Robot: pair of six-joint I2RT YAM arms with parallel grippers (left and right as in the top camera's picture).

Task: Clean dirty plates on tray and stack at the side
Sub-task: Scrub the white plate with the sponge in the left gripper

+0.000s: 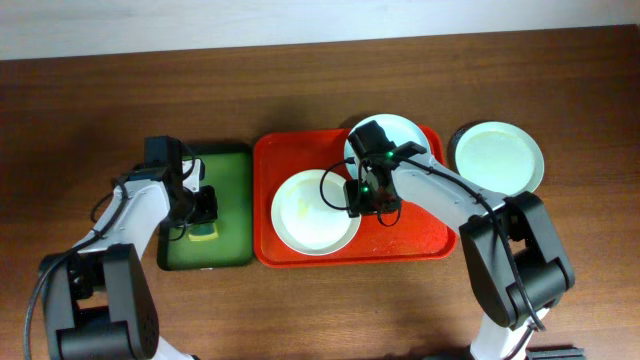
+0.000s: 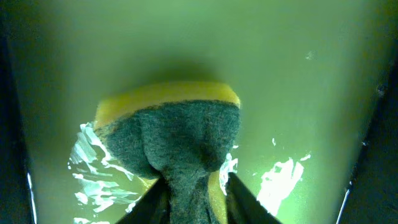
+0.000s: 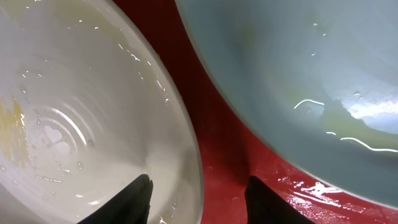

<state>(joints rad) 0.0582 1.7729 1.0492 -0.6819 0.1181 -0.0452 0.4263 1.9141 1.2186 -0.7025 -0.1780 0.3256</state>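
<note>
Dark brown wood covers the counter (image 1: 100, 100), with a pale strip of wall along its far edge. The red tray (image 1: 420, 240) sits at the middle of the counter, its long axis running from the left edge toward the right edge. Its corners are rounded, its rim is raised, and its floor is wet and shiny.

Two plates lie flat on it. The white plate (image 1: 315, 212) is in the near left part of the tray. It is wet, with a faint yellow smear on its inner surface (image 3: 12, 130). The blue plate (image 1: 400, 132) is at the tray's far right corner, partly under the right arm, and carries streaks of water. A second blue plate (image 1: 498, 158) lies off the tray on a dark round dish, just beside the tray's right end, toward the far right corner of the counter.

The right gripper (image 1: 372, 200) is low over the tray with its jaws apart. One finger (image 3: 134, 199) is over the inside of the white plate and the other is over the red floor, so the plate's rim lies between them, ungrasped.

A green tray (image 1: 230, 180) lies just left of the red one. There the left gripper (image 1: 203, 215) pinches a sponge (image 2: 171, 134), yellow with a dark green scouring face, which bunches between its fingers.
</note>
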